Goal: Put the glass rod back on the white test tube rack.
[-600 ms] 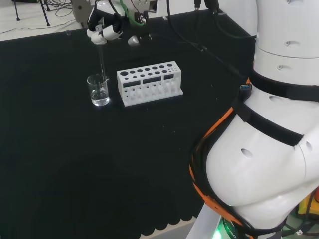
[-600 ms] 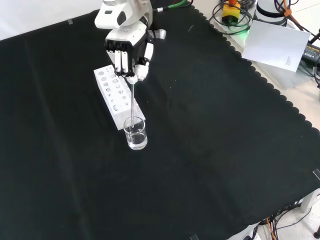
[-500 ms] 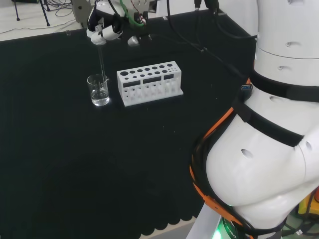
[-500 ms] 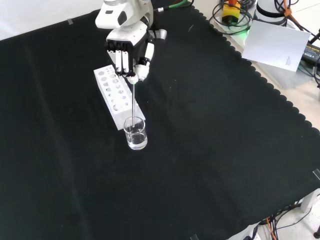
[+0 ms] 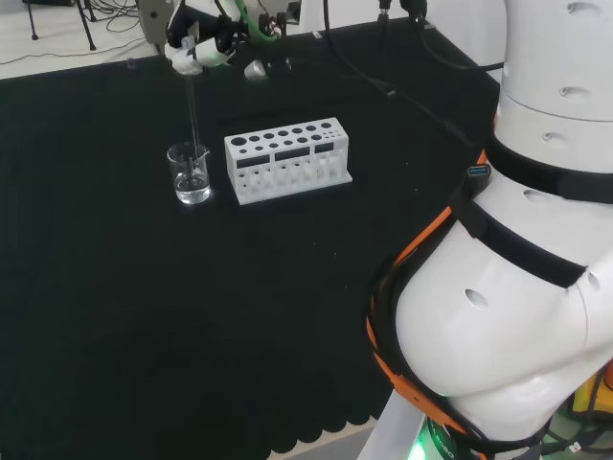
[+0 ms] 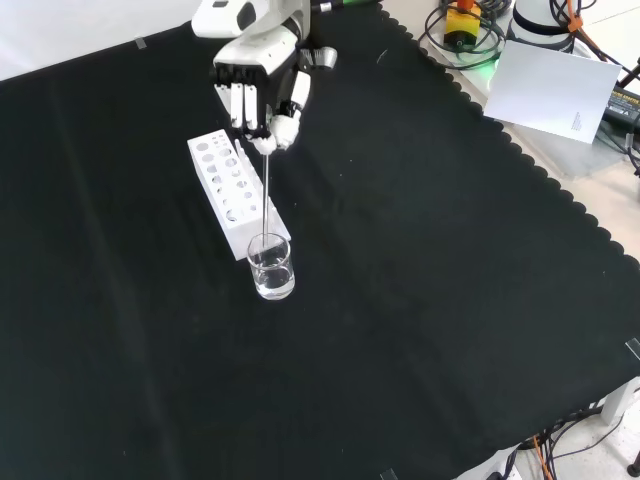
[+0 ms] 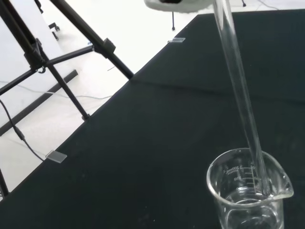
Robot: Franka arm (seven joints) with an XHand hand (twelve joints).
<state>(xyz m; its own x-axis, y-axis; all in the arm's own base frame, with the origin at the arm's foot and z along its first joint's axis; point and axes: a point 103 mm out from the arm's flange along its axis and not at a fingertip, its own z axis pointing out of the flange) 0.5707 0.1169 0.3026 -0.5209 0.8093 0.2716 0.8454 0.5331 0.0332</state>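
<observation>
Nearest in the front view stands the small clear beaker (image 6: 271, 268), with a little clear liquid in its bottom; how much is hard to judge through the glass. The glass rod (image 6: 267, 196) stands nearly upright with its lower end inside the beaker's mouth, near the liquid. Close to the beaker at about eleven o'clock is the white test tube rack (image 6: 234, 190), its round holes unfilled. Farther, at twelve o'clock, my hand (image 6: 262, 92) hangs with fingers curled, pinching the rod's top. The rod's upper end shows above my fingertips.
</observation>
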